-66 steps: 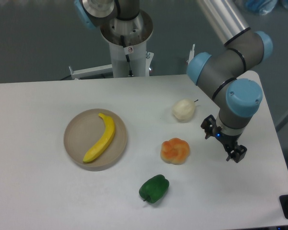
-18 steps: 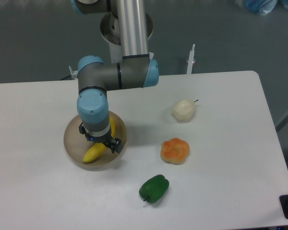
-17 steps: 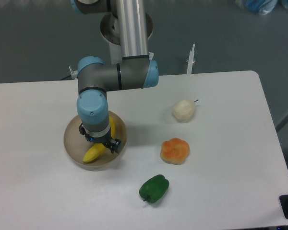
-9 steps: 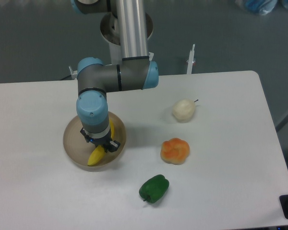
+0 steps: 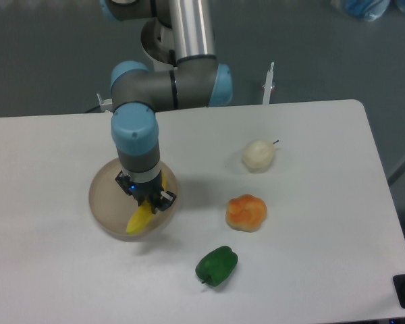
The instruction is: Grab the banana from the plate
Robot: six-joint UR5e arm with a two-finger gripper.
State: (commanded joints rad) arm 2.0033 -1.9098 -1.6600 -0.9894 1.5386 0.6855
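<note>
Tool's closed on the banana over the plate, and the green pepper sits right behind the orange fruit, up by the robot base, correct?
Not quite. In the camera view the green pepper lies in front of the orange fruit, toward the table's near edge, not up by the robot base. The rest holds: the tool is closed on the banana over the plate.

I'm seeing the banana (image 5: pixel 141 218) looking like smooth, glossy plastic, while the plate (image 5: pixel 104 206) is showing a matt beige finish. The table (image 5: pixel 310 270) is reading as a smooth, matt white surface.
</note>
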